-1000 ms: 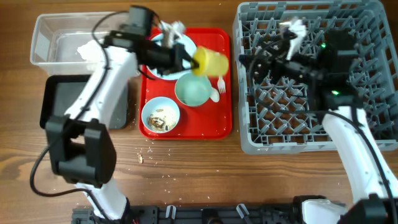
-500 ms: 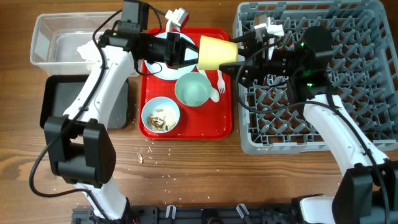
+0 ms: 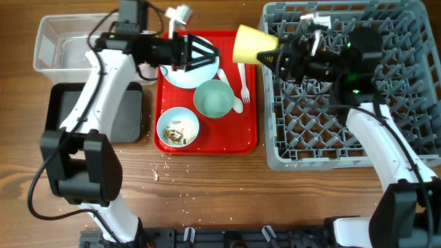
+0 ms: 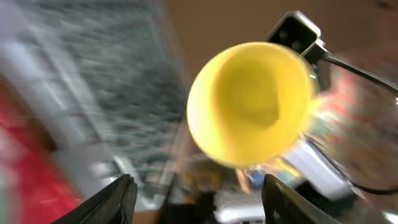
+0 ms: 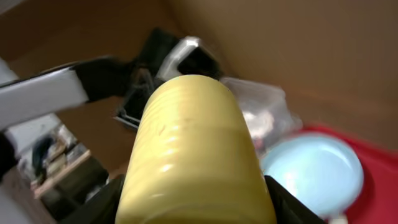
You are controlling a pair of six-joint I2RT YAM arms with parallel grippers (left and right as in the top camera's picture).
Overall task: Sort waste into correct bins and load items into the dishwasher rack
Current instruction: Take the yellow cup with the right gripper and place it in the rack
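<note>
The small yellow cup point(image 3: 253, 44) lies on its side in the air, between the red tray and the grey dishwasher rack point(image 3: 331, 148). My right gripper point(image 3: 279, 55) is shut on its base end, a finger on either side of it in the right wrist view point(image 5: 194, 199). My left gripper point(image 3: 210, 54) stands open over the pale blue plate point(image 3: 180, 72), apart from the cup's mouth point(image 4: 249, 102). On the tray are an empty green bowl point(image 3: 213, 98), a blue bowl with food scraps point(image 3: 178, 127), a white fork point(image 3: 244, 83) and a spoon point(image 3: 236, 105).
The red tray point(image 3: 244, 141) lies between the bins and the rack. The clear tub point(image 3: 55, 41) at the far left holds a white napkin point(image 3: 93, 56), with the black tray point(image 3: 69, 114) in front of it. Crumbs point(image 3: 157, 176) dot the wood near the tray's front.
The left gripper has let go of the yellow cup and drawn back to the left. The right gripper has closed on the cup and moved it toward the rack.
</note>
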